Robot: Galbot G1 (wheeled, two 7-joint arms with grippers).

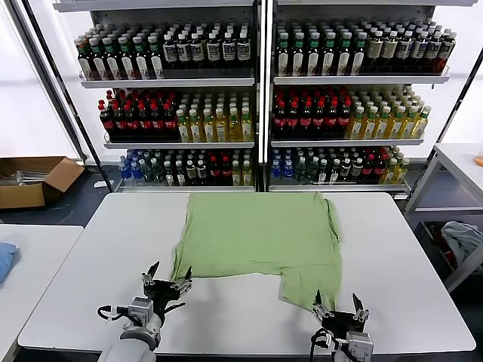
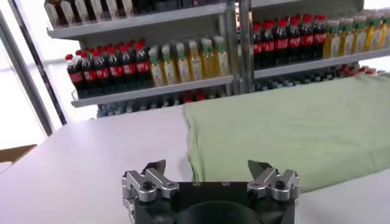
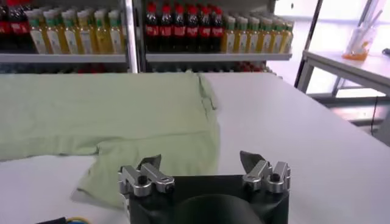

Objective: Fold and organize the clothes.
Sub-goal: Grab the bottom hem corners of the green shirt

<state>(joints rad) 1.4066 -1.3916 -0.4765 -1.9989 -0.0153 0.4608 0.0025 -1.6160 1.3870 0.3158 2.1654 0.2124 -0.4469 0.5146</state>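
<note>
The shirt (image 1: 256,241) lay limp mid-worktop (image 1: 407,264); both near-edge hands, left (image 1: 167,282) and right (image 1: 338,308), gaped empty; its near corners looked best to pinch.

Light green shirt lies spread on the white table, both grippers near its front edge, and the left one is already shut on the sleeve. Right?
Not quite. In the left wrist view the left gripper has its jaws open, short of the light green shirt. The rest holds: right gripper open too, white table.
</note>
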